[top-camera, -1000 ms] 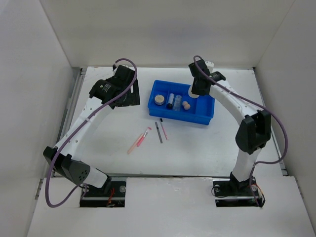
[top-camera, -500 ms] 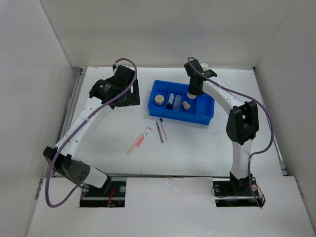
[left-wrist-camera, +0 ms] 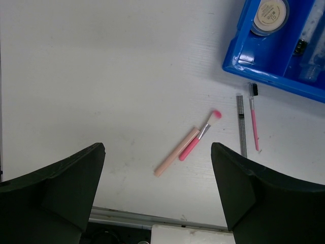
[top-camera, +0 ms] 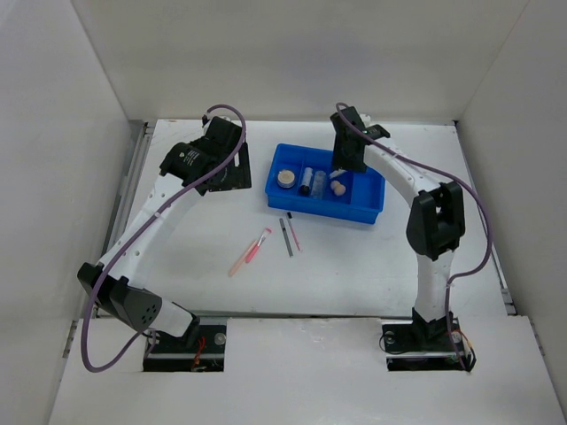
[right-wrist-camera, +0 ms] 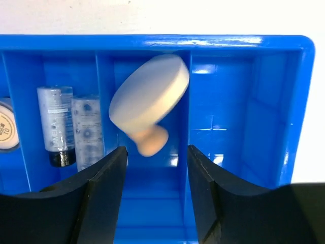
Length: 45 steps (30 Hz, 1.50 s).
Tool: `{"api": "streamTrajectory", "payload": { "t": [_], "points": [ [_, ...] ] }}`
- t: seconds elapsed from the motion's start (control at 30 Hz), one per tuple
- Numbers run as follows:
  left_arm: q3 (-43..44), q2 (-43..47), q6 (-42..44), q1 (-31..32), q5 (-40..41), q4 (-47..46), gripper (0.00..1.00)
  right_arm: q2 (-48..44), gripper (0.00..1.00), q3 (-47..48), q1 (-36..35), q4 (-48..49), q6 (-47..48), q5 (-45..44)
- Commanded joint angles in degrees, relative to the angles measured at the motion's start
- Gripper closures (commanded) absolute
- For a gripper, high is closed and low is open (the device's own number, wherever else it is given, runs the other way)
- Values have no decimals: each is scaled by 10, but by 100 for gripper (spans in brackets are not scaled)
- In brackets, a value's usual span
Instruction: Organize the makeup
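Note:
The blue tray (top-camera: 372, 208) holds a round beige compact (top-camera: 285, 179), two clear tubes (one dark-capped) and a peach sponge (top-camera: 336, 187). In the right wrist view the cream puff (right-wrist-camera: 150, 99) is tilted and blurred above the peach sponge (right-wrist-camera: 151, 141), over a middle compartment, beside the tubes (right-wrist-camera: 71, 127). My right gripper (right-wrist-camera: 156, 198) is open and empty, hovering over the tray (right-wrist-camera: 244, 127); it also shows in the top view (top-camera: 342, 166). A pink brush (left-wrist-camera: 200, 137), a peach stick (left-wrist-camera: 176, 152), a dark stick (left-wrist-camera: 242, 124) and a thin pink stick (left-wrist-camera: 253, 119) lie on the table. My left gripper (left-wrist-camera: 158, 193) is open and empty, high above them.
The sticks lie in front of the tray's near left corner (top-camera: 270, 205). White walls enclose the table on three sides. My left arm (top-camera: 159, 208) arches over the table's left side. A metal rail (left-wrist-camera: 127, 216) runs along the near table edge.
My right gripper has moved left over the tray's middle compartments, and the cream puff is out of its jaws, dropping onto the sponge. The left arm has not moved.

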State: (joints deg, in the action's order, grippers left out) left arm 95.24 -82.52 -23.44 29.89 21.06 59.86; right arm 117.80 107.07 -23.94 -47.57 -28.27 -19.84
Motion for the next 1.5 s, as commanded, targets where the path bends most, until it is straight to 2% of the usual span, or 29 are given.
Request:
{"api": "streamTrajectory", "payload": {
  "t": [0.0, 0.07, 0.1, 0.13, 0.23, 0.33, 0.43, 0.53, 0.73, 0.93, 1.03, 1.13, 1.17, 1.27, 1.3, 1.47],
  "points": [
    [6, 19, 0, -2, 6, 3, 17, -72, 43, 6, 5, 4, 1, -23],
    [-1, 19, 0, -2, 6, 3, 17, -102, 46, -11, -3, 4, 1, -23],
    [-1, 19, 0, -2, 6, 3, 17, -137, 55, -40, -11, 4, 1, -23],
    [-14, 19, 0, -2, 6, -4, 17, -156, 59, -59, -20, 25, 1, -14],
    [-80, 19, 10, -8, 55, -26, 17, -222, 64, -155, -82, 65, 8, 37],
    [-91, 11, -6, -24, 51, -4, 17, -231, 64, -215, -166, 83, -20, 82],
    [-109, 25, -25, -29, 38, -9, 17, -213, 59, -248, -246, 106, -39, 102],
    [-116, 44, -55, -29, 32, -9, 17, -173, 57, -248, -289, 123, -52, 115],
    [-104, 64, -72, -34, 42, -15, 17, -101, 51, -242, -302, 146, -46, 115],
    [-92, 64, -60, -34, 49, -15, 17, -34, 51, -223, -302, 157, -33, 103],
    [-87, 64, -60, -34, 49, -15, 17, -15, 54, -216, -302, 163, -33, 88],
    [-87, 64, -60, -34, 49, -15, 17, 8, 60, -211, -302, 163, -33, 74],
    [-87, 64, -60, -34, 49, -15, 17, 15, 67, -206, -302, 163, -33, 74],
    [-87, 64, -54, -34, 49, -15, 17, 7, 79, -206, -302, 157, -33, 74],
    [-87, 64, -54, -34, 49, -15, 17, 0, 87, -206, -307, 148, -33, 74],
    [-81, 58, -49, -34, 49, -15, 17, -70, 95, -206, -327, 108, -14, 69]
  ]
}}
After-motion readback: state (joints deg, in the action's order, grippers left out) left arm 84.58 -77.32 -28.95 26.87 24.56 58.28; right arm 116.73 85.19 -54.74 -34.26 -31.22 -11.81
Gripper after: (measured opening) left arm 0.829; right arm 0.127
